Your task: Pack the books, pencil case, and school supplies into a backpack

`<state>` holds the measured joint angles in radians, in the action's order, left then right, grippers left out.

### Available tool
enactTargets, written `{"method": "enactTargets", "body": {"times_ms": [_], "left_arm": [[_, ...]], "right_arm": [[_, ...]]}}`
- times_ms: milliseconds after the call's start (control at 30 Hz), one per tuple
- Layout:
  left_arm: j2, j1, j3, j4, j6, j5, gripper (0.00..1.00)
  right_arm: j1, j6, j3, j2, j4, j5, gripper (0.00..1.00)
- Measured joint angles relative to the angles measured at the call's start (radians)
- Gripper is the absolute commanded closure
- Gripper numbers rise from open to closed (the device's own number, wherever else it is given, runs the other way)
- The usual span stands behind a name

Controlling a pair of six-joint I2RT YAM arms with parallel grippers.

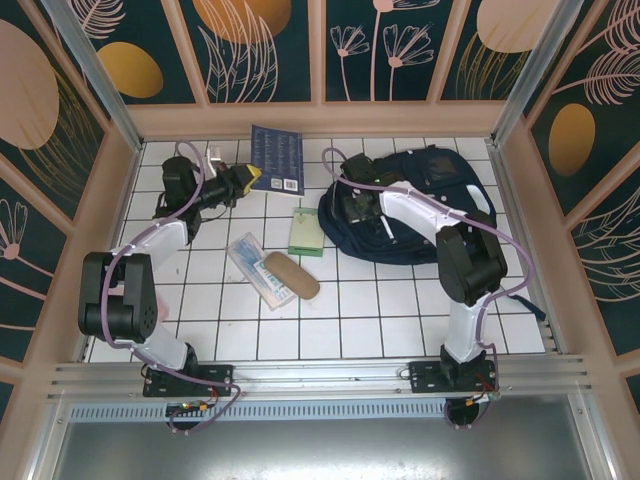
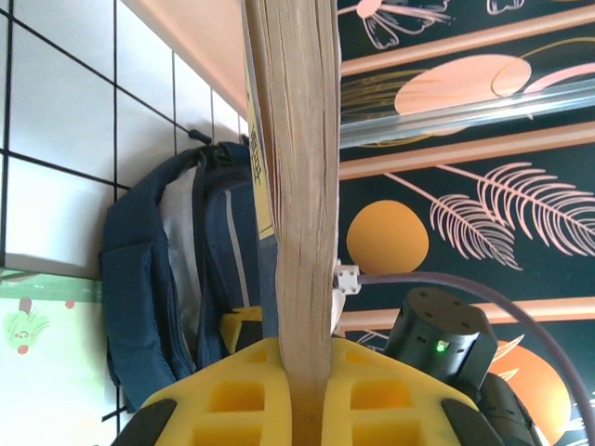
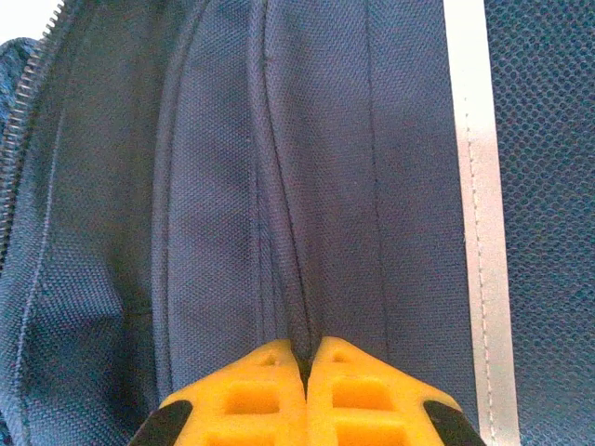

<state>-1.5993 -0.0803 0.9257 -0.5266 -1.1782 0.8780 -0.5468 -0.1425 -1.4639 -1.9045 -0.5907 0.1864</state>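
Note:
My left gripper (image 1: 240,180) is shut on a book held up at the back of the table; in the left wrist view the book stands edge-on between the yellow jaws of the left gripper (image 2: 311,358). To the right lies the navy backpack (image 1: 425,210). On its left side my right gripper (image 1: 350,205) pinches a fold of its fabric. The right wrist view has the right gripper (image 3: 307,348) closed on that fold of the backpack (image 3: 232,186). A brown pencil case (image 1: 291,276), a clear packet (image 1: 250,260) and a pale green box (image 1: 305,232) lie mid-table.
A wooden rim and patterned walls enclose the white tiled table (image 1: 380,310). The backpack's white stripe (image 3: 474,232) and zipper (image 3: 28,93) run beside the right jaws. From the left wrist, the backpack (image 2: 167,279) lies beyond the book, with the right arm's motor (image 2: 437,344) close by.

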Motion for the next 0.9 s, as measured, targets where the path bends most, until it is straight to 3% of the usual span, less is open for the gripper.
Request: {"method": "enactTargets", "body": {"times_ms": [200, 567, 900], "left_arm": [[0.0, -0.087, -0.026, -0.002, -0.011, -0.095, 1.0], [-0.138, -0.348, -0.017, -0.108, -0.106, -0.298, 1.0], [-0.397, -0.539, 0.214, -0.167, -0.178, -0.395, 1.0]], "right_arm": [[0.036, -0.002, -0.065, 0.059, -0.049, -0.032, 1.0], [0.221, -0.087, -0.196, 0.195, -0.073, -0.218, 1.0], [0.275, -0.158, -0.216, 0.197, -0.073, -0.374, 1.0]]}}
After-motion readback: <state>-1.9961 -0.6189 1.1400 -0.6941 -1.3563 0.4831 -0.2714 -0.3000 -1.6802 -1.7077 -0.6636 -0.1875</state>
